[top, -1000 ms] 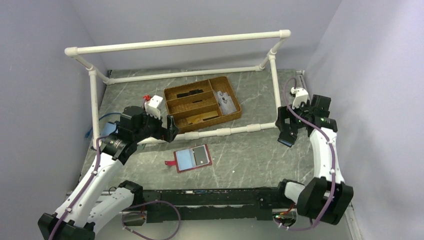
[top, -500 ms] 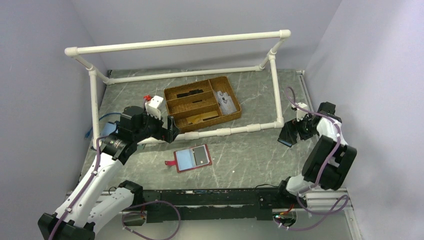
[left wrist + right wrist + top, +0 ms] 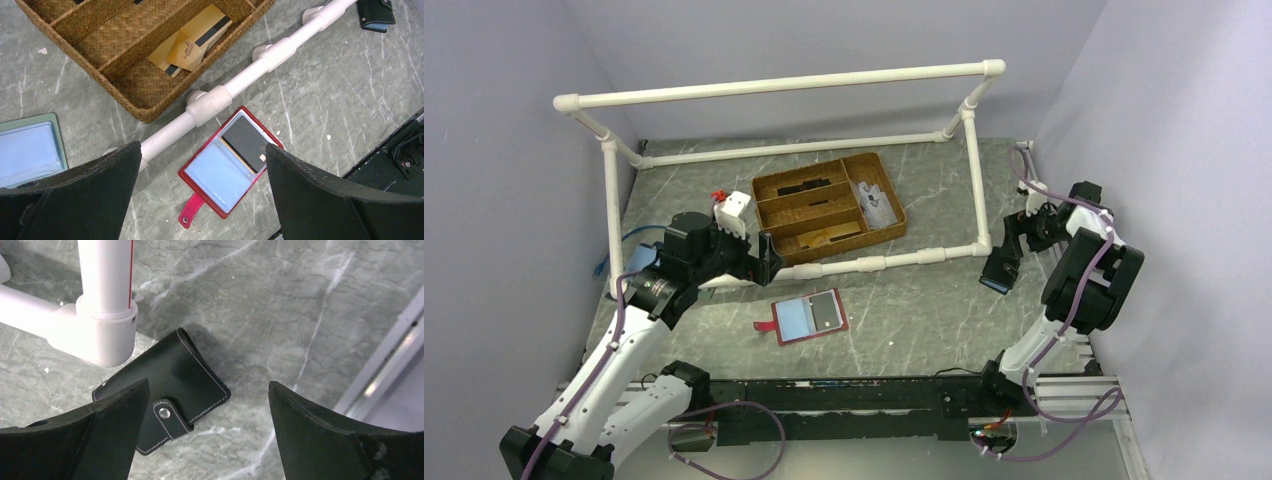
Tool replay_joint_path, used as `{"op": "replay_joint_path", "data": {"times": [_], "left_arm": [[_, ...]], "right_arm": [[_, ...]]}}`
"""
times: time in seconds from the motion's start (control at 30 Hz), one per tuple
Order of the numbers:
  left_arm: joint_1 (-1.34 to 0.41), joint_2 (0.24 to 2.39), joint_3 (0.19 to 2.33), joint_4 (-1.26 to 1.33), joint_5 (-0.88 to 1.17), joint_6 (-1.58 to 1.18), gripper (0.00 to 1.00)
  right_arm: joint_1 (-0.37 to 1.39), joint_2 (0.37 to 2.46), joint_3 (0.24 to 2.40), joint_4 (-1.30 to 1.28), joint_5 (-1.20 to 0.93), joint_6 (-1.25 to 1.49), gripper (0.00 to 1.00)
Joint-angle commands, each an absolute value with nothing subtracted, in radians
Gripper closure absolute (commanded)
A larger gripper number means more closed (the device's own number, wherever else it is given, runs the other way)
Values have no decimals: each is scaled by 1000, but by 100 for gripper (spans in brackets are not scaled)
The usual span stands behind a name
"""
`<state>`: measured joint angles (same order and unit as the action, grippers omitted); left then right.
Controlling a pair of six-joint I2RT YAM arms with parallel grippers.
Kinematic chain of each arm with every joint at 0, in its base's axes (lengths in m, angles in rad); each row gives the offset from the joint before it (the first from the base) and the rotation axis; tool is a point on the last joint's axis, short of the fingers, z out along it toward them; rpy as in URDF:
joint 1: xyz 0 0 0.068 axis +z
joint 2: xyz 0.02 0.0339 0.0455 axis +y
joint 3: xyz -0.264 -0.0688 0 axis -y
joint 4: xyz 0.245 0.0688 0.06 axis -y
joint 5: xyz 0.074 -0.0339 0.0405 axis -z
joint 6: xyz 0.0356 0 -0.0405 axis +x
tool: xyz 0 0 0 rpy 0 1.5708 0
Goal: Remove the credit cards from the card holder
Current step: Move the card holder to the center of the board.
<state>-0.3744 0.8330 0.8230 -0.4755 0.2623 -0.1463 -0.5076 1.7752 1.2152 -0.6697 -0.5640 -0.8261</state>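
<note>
Right claw first: I see its two black fingers spread wide apart, and they hold nothing. Between them, down on the grey table, lies the black card holder. It is folded shut and lies flat. A little strap with a round silver snap goes over its edge. White stitching runs along its rim. Since it is shut, I cannot see any cards in it. One corner of it sits just beside the elbow of the white pipe frame. I cannot tell if they touch.

From the top camera, this claw sits at the right end of the front pipe, and the black holder is in plain view beside it.

Left claw is spread wide too, and it is empty. It hangs above the table, not touching anything. Under it lies a red wallet, open and flat, with its red strap pointing to the left. One half shows a dark card. The other half looks light blue. The red wallet lies just beside the white pipe, on the near side of it.

Past the pipe stands a woven basket with two gold cards in one of its slots. At the left edge of this view lies a pale green holder with a light blue face. Far off, in the top right corner, I can see the black card holder again, well apart from the red wallet.
</note>
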Motion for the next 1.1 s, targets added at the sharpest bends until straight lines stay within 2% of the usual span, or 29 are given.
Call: {"op": "replay_joint_path", "data": {"times": [0.0, 0.2, 0.57, 0.8, 1.07], "left_arm": [[-370, 814, 824, -434, 272, -131, 1], [-370, 813, 824, -434, 273, -130, 1], [-370, 815, 824, -434, 273, -130, 1], [-368, 815, 823, -435, 270, -129, 1], [-367, 818, 822, -433, 278, -127, 1]], "right_arm": [[-498, 1830, 1242, -685, -610, -837, 12], [-492, 1846, 1210, -771, -602, -948, 23], [-438, 1715, 1031, -914, -618, -1144, 48], [-263, 1646, 940, -904, -581, -1099, 54], [57, 1584, 892, -907, -611, -1018, 57]]}}
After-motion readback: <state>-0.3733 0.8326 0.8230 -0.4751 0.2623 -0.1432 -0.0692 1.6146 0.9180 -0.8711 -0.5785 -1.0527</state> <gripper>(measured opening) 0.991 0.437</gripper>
